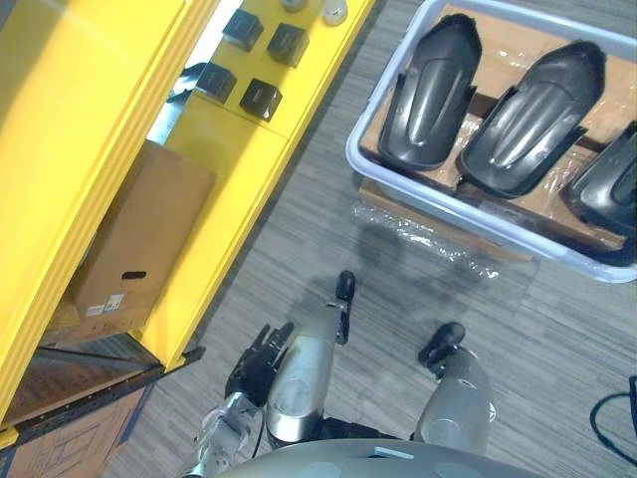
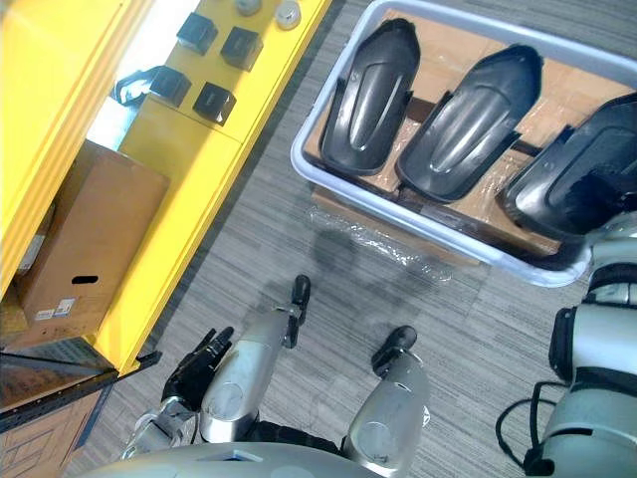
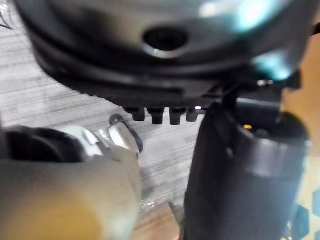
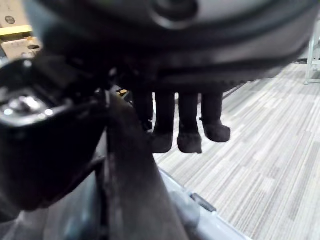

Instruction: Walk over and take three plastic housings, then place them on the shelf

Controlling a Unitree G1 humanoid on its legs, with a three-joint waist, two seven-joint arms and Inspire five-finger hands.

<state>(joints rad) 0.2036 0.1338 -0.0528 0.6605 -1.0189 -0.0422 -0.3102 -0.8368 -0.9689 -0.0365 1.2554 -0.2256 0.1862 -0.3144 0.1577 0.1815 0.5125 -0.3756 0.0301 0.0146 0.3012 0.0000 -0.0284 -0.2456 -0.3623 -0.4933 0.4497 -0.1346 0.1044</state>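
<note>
Ahead of me, in the bin point(image 2: 299, 154), three housings point(image 2: 463, 124) lie untaken; none in view on the shelf point(image 2: 179, 209). My right hand point(image 4: 180, 75) is at the rightmost housing point(image 2: 557, 184), can't tell its grip; left hand point(image 1: 257, 360) hangs loose, empty.

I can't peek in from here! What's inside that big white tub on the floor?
Three dark plastic housings lie side by side in the tub, on brown cardboard. Whatever lies under the housings and the cardboard is covered.

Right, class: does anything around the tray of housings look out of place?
Yes: a crumpled sheet of clear film lies loose on the carpet along the near edge of the tray, like leftover wrapping. The three housings lie tidily side by side.
</note>
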